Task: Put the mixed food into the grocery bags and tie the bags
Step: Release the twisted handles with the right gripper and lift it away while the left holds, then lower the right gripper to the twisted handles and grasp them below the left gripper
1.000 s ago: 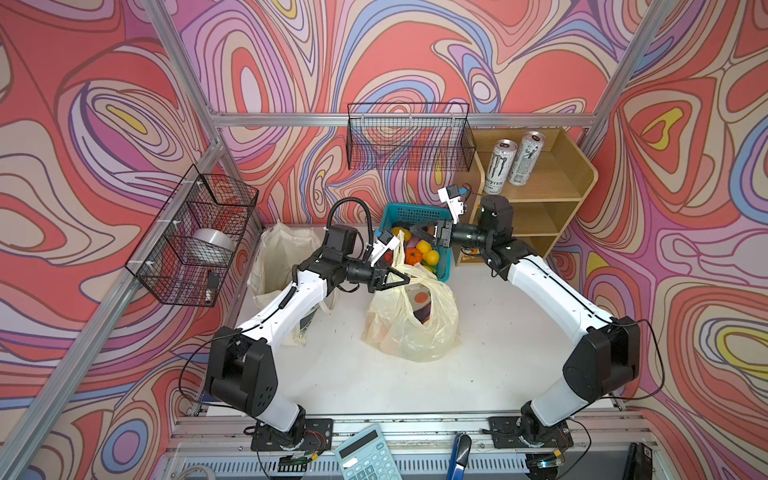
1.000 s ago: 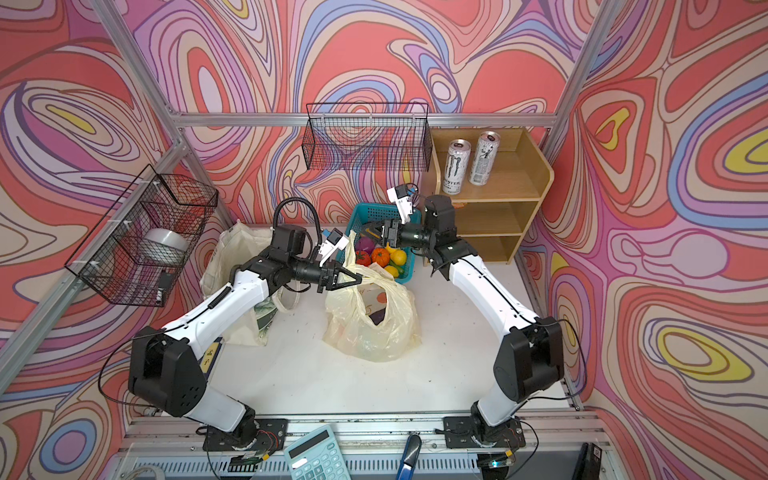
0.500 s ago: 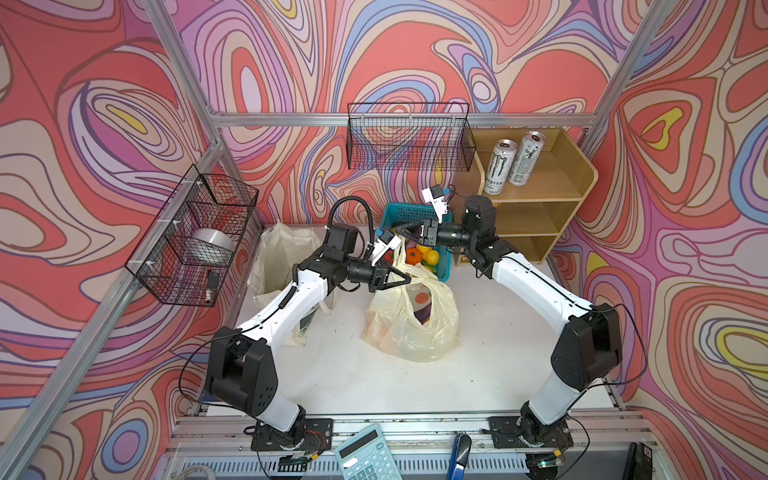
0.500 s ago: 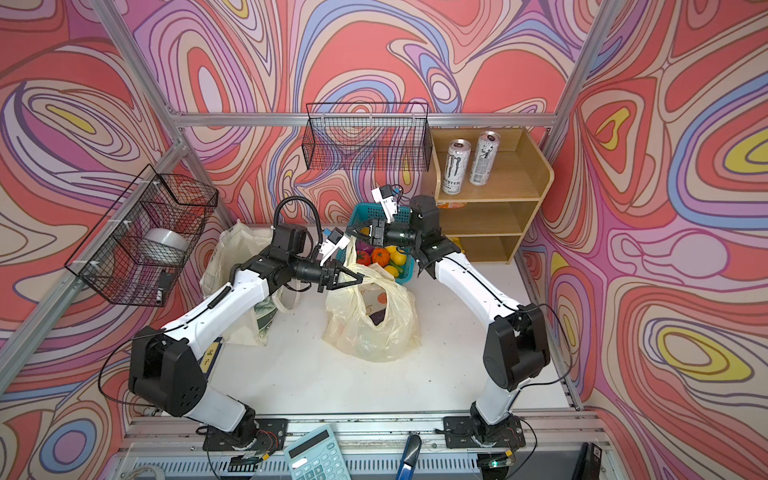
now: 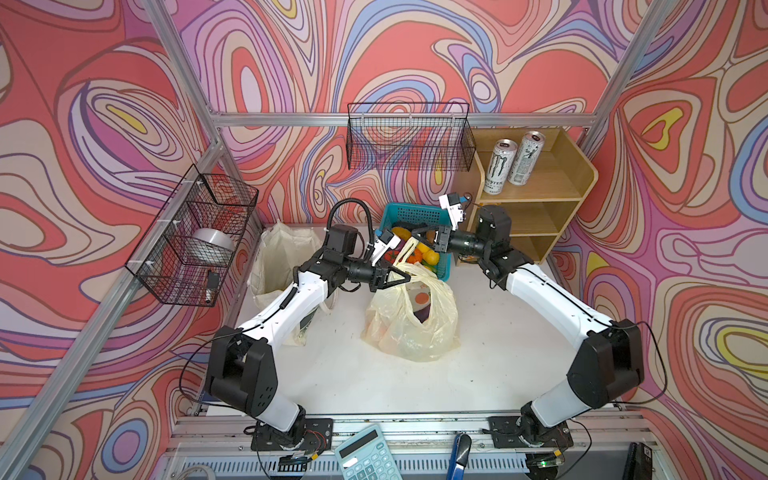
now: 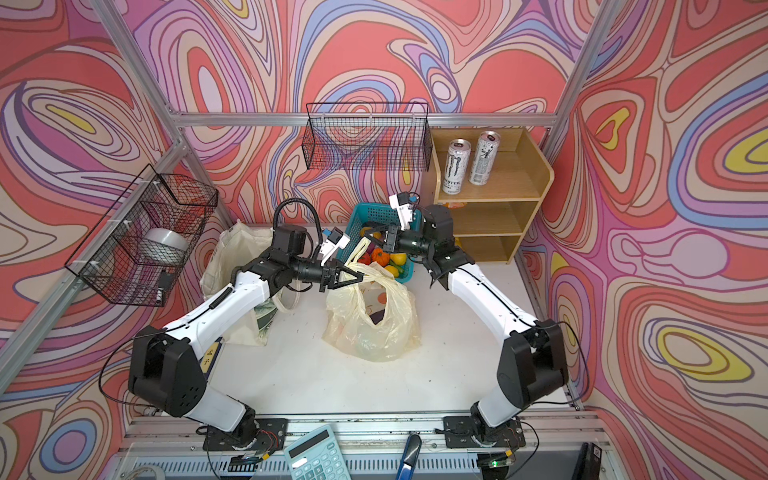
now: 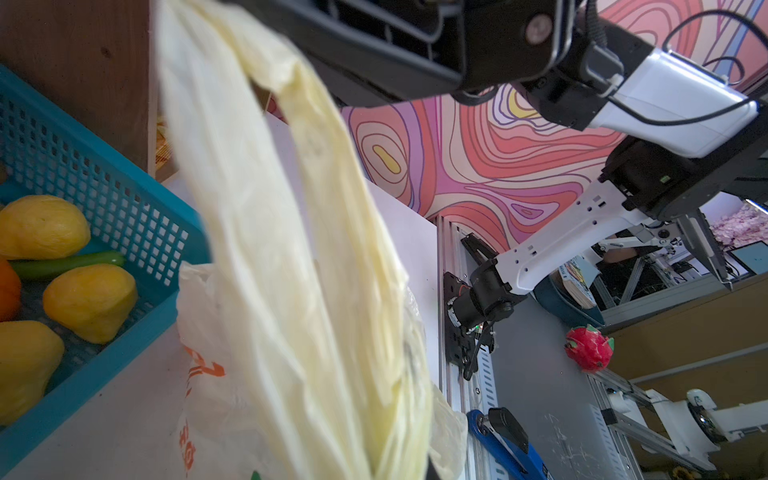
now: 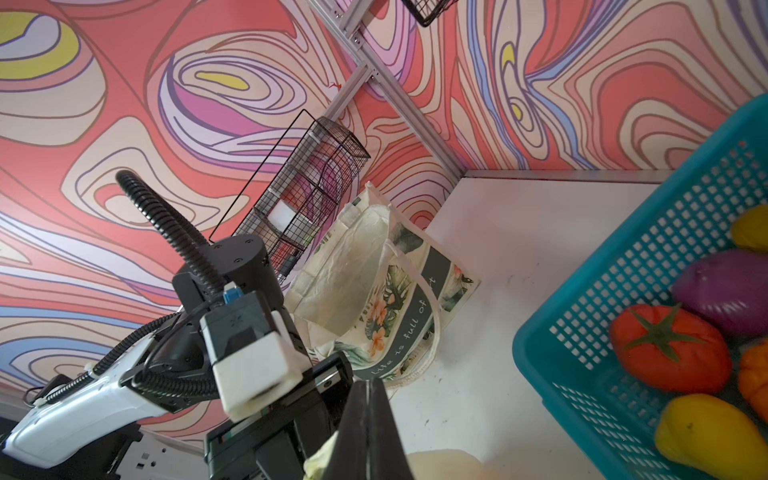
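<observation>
The pale-yellow plastic grocery bag (image 5: 411,332) (image 6: 374,332) stands mid-table with snack packets (image 5: 422,301) inside. My left gripper (image 5: 404,277) (image 6: 358,276) is shut on one loop handle at the bag's mouth. My right gripper (image 5: 409,240) (image 6: 365,240) is shut on the other handle (image 7: 291,249), which stretches up and back over the teal basket (image 5: 415,216). In the right wrist view the jaws (image 8: 368,415) are pressed together, with yellow plastic beside them. Mixed food lies in the basket: tomato (image 8: 669,349), eggplant (image 8: 727,291), lemons (image 7: 89,301). The cream tote (image 5: 282,257) (image 8: 353,282) stands at the back left.
A wooden shelf (image 5: 552,195) with two drink cans (image 5: 500,166) stands at the back right. Black wire baskets hang on the back wall (image 5: 409,137) and the left wall (image 5: 195,237). A calculator (image 5: 365,457) lies on the front rail.
My right gripper, open a second ago, reached left over the basket, shut on the bag's handle and drew back right with it. The left arm has held still.
</observation>
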Action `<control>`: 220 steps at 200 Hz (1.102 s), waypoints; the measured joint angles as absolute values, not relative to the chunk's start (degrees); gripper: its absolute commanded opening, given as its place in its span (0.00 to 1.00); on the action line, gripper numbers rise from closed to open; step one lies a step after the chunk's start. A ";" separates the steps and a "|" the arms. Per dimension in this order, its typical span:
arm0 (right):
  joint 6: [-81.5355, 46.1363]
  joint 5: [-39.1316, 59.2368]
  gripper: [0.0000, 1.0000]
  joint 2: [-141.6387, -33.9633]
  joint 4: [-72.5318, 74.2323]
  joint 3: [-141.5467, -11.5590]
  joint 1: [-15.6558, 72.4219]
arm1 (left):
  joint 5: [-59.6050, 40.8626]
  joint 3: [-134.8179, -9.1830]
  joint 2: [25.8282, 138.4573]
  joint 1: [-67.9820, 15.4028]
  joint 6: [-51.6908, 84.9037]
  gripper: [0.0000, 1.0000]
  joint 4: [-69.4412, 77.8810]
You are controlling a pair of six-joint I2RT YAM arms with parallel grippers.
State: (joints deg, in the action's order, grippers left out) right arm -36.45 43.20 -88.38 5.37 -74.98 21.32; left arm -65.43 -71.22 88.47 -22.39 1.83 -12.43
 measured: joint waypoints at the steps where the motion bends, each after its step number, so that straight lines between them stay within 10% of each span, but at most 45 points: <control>1: -36.47 43.07 0.00 -88.23 5.37 -74.83 21.32 | -65.39 -71.13 88.44 -22.39 1.85 0.00 -12.29; 92: -37.19 33.52 0.00 -75.88 5.54 -60.75 21.82 | -62.92 -65.01 86.80 -21.87 9.76 0.13 0.86; 114: -37.06 31.20 0.00 -73.19 4.84 -58.46 23.35 | -62.96 -65.01 86.80 -21.45 10.81 0.00 1.85; 220: -35.66 14.79 0.00 -66.41 5.32 -44.66 35.66 | -64.58 -64.45 86.76 -22.00 12.29 0.00 2.31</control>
